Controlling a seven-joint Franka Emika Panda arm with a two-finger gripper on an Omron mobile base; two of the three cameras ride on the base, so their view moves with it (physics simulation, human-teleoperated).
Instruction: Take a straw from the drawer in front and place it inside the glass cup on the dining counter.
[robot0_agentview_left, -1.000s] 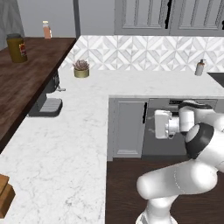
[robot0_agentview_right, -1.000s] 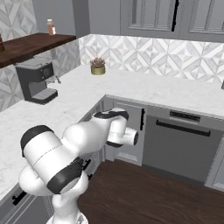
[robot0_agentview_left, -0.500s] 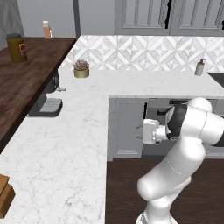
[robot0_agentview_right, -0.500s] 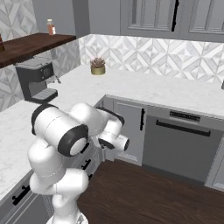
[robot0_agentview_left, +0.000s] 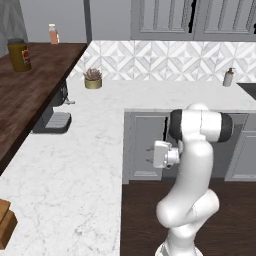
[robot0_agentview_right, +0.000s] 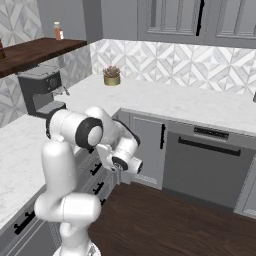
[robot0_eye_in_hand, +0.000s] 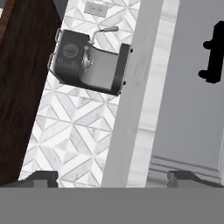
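My gripper (robot0_eye_in_hand: 113, 179) is open with nothing between its fingertips (robot0_eye_in_hand: 41, 178). In the left base view the gripper (robot0_agentview_left: 149, 155) hangs low, below the counter's edge, pointing left at the grey cabinet fronts. The hand view is rolled on its side. At its right is a shut light grey drawer (robot0_eye_in_hand: 192, 109) with a small black bar handle (robot0_eye_in_hand: 214, 52), some way ahead of the fingers. The right base view has more such drawer handles (robot0_agentview_right: 95, 170) under the left counter, beside my arm. The straw is hidden. The glass cup and the dining counter are out of view.
A dark coffee machine (robot0_eye_in_hand: 89, 63) (robot0_agentview_left: 52, 117) stands on the white marble counter (robot0_agentview_left: 95, 150) above the drawers. A potted plant (robot0_agentview_right: 111, 76) sits in the corner. A dark wooden shelf (robot0_agentview_left: 30, 75) overhangs the left side. A dark-fronted appliance (robot0_agentview_right: 207, 170) is to the right, above a dark wood floor (robot0_agentview_right: 165, 220).
The arm has swung round, and the hand has moved left and lower toward the left-hand cabinets. The jaws have stayed open.
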